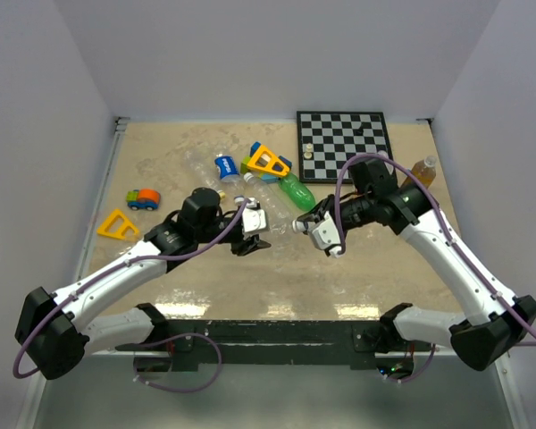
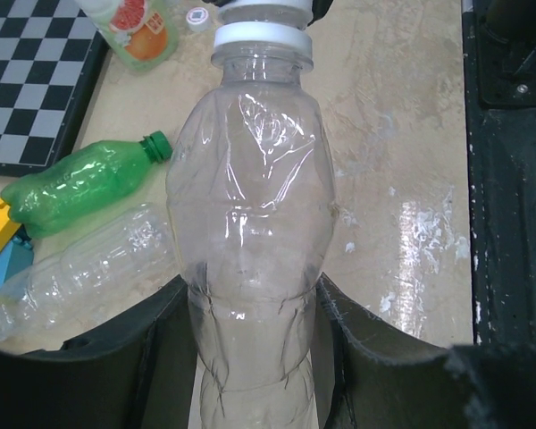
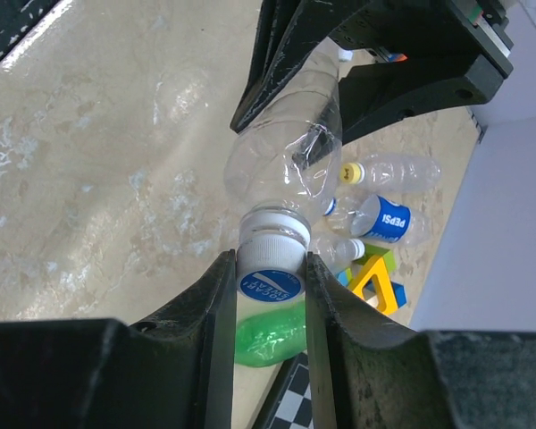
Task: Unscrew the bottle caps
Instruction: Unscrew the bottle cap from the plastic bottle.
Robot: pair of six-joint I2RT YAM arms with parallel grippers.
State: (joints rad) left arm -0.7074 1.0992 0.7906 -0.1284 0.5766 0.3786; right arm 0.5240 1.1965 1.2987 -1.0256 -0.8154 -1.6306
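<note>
A clear plastic bottle point(image 1: 275, 223) is held in the air between my two grippers. My left gripper point(image 1: 248, 236) is shut on its lower body, as the left wrist view point(image 2: 250, 304) shows, with the bottle point(image 2: 250, 179) pointing away. Its white cap point(image 2: 262, 37) sits on the neck at the far end. My right gripper point(image 1: 314, 229) is shut on that cap; in the right wrist view point(image 3: 270, 268) the cap point(image 3: 270, 264), white with a blue printed top, sits between both fingers, and the bottle point(image 3: 286, 161) runs to the left gripper.
A green bottle point(image 1: 297, 189) with a green cap point(image 2: 158, 143), a Pepsi bottle point(image 1: 225, 166) and other clear bottles lie behind. A yellow toy point(image 1: 268, 163), a chessboard point(image 1: 344, 143), an amber bottle point(image 1: 422, 170), a toy car point(image 1: 144, 198) and a yellow triangle point(image 1: 118, 225) stand around.
</note>
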